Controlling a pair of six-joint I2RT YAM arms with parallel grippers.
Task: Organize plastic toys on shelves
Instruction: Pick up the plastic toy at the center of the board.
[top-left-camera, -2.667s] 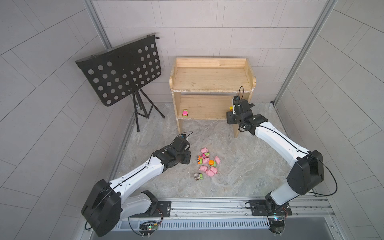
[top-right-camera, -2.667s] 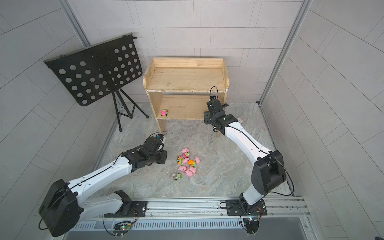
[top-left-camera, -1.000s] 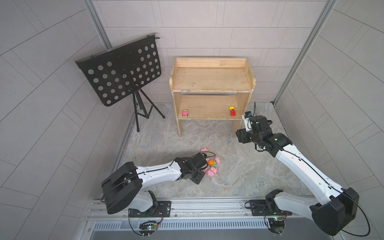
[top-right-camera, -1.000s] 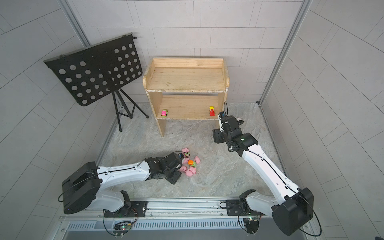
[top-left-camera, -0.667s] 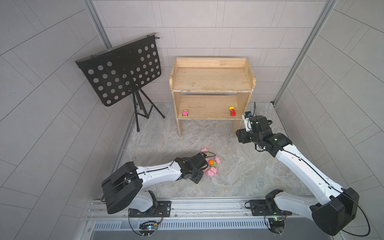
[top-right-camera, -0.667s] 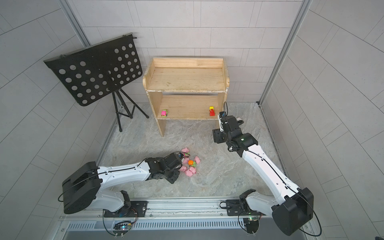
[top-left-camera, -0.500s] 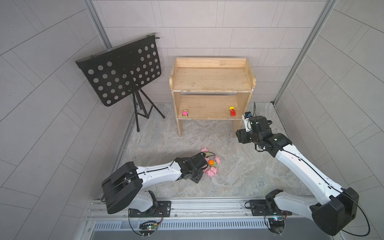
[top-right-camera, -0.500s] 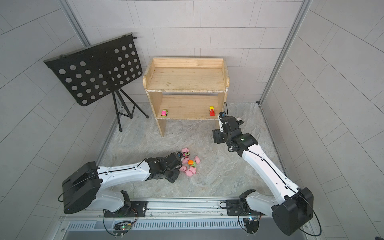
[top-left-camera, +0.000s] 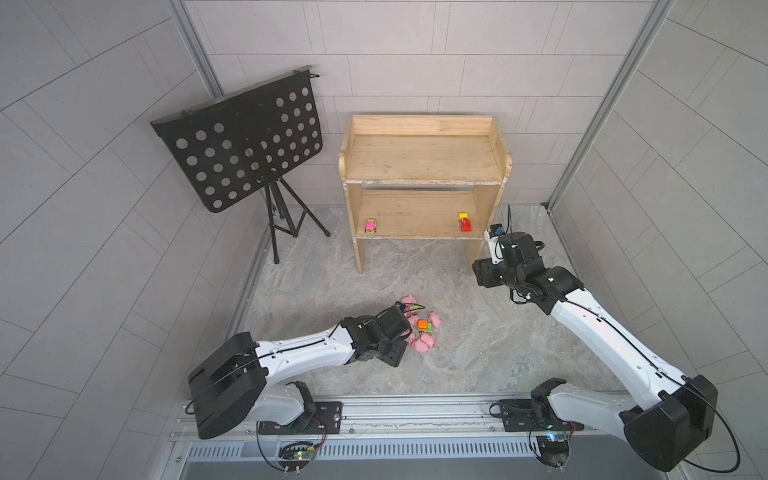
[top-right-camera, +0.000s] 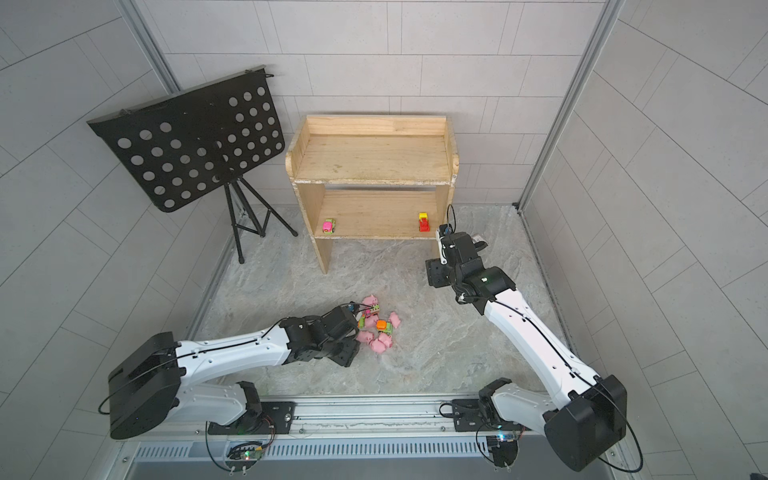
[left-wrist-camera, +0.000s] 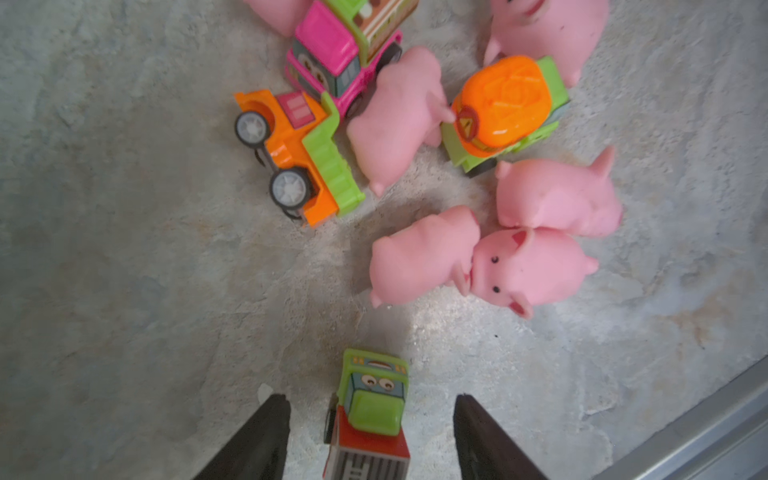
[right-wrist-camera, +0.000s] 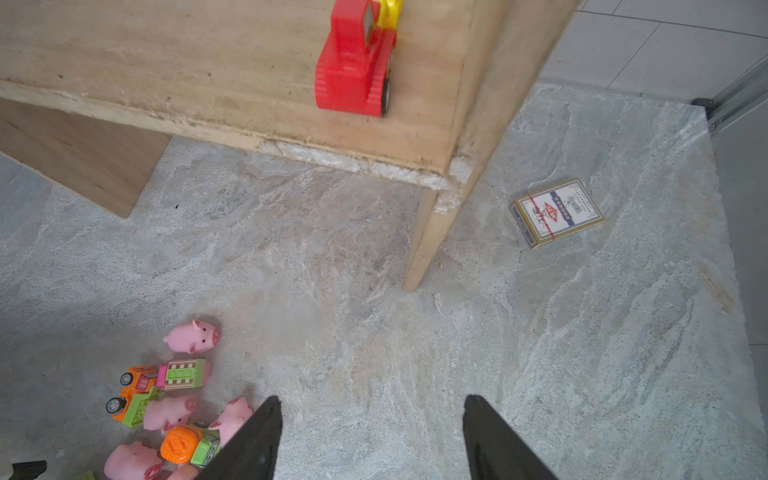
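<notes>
Pale grey tiled walls (top-left-camera: 415, 41) close in the cell on three sides, with metal posts in the far corners. The floor is a mottled grey stone-look sheet (top-left-camera: 478, 345), edged at the near side by an aluminium rail (top-left-camera: 415, 419) that carries both arm bases.

At far left stands a black perforated music stand on a tripod (top-left-camera: 245, 141). Just right of it, against the far wall, is the pale wooden two-tier shelf unit (top-left-camera: 419, 158). Its top board is bare. Its lower board holds a small pink toy car (top-left-camera: 370, 226) at the left end and a red-and-yellow toy vehicle (top-left-camera: 465, 222) at the right end.

The remaining plastic toys, glossy pink pigs and bright little trucks, lie in a tight cluster (top-right-camera: 376, 328) on the floor, centre-near.

The left gripper (left-wrist-camera: 370, 399) is low at that cluster's near-left edge. Its jaws stand apart on either side of a green-cabbed, red-bodied toy truck (left-wrist-camera: 376, 409), with floor showing on both sides of it.

The right gripper (right-wrist-camera: 372, 400) hangs wide and empty by the shelf's right plank leg (right-wrist-camera: 428, 237). A flat card packet (right-wrist-camera: 557, 212) lies on the floor just right of that leg.
</notes>
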